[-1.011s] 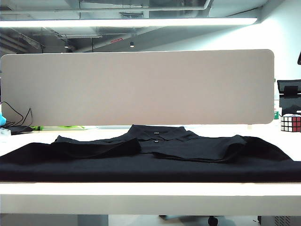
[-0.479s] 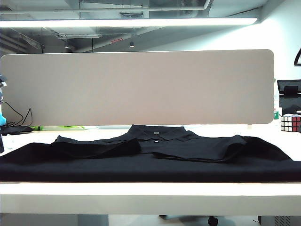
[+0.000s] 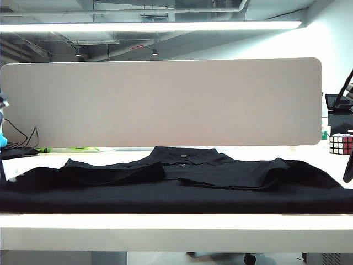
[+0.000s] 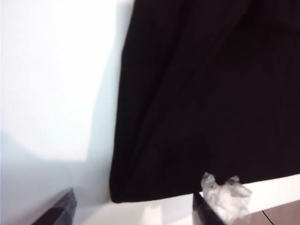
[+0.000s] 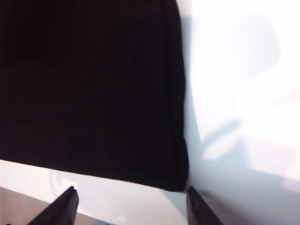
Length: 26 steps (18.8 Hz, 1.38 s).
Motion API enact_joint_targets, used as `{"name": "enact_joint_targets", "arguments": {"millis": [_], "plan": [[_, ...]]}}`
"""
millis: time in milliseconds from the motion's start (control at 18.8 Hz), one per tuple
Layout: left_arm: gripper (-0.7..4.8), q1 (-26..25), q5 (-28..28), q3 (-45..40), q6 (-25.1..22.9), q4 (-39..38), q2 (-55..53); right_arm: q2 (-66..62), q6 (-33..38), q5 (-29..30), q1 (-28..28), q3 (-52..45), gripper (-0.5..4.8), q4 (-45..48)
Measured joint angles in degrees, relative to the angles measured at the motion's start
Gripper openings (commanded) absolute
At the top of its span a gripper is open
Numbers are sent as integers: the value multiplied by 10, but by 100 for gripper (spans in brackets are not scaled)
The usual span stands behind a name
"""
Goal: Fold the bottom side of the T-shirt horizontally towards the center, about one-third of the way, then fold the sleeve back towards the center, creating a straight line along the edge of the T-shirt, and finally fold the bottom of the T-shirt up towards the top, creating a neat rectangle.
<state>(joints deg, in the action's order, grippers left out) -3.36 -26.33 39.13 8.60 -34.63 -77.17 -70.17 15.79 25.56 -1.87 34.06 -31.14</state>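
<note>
The black T-shirt lies spread on the white table, collar at the far side and both sleeves lying inward. The bottom of the T-shirt runs along the table's near edge. My left gripper hovers open just off the hem's left corner, with a crumpled clear scrap stuck by one finger. Off the hem's right corner, my right gripper is open and holds nothing. In the exterior view, parts of both arms show at the left and right borders.
A long grey partition panel stands behind the shirt. A Rubik's cube sits at the far right of the table and black cables lie at the far left. White tabletop shows beside each shirt corner.
Both arms have come down into the exterior view's left and right borders, toward the shirt's near corners. The shirt has not moved.
</note>
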Motion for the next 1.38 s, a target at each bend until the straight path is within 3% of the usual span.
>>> {"name": "enact_joint_targets", "arguments": {"millis": [372, 905, 958, 1064, 1171, 1224, 1277, 1383], "plan": [[310, -1, -57, -14, -9, 61, -35, 1, -4, 0, -1, 0, 315, 16], [307, -1, -65, -20, -2, 72, -35, -55, -9, 15, -9, 1, 314, 63], [272, -1, -66, -20, -2, 72, -35, -55, -9, 16, -9, 1, 303, 63], [168, 2, -69, -21, -2, 73, -36, -54, -9, 16, -9, 0, 209, 64], [108, 3, -67, -25, -2, 69, -41, -56, -9, 10, -9, -4, 138, 64], [93, 3, -74, -27, -2, 68, -41, -56, -9, 10, -9, -8, 130, 66], [45, 3, -76, -27, -2, 68, -41, -56, -9, 10, -9, -10, 76, 68], [8, 5, -81, -29, -2, 68, -44, -56, -9, 9, -9, -14, 7, 73]]}}
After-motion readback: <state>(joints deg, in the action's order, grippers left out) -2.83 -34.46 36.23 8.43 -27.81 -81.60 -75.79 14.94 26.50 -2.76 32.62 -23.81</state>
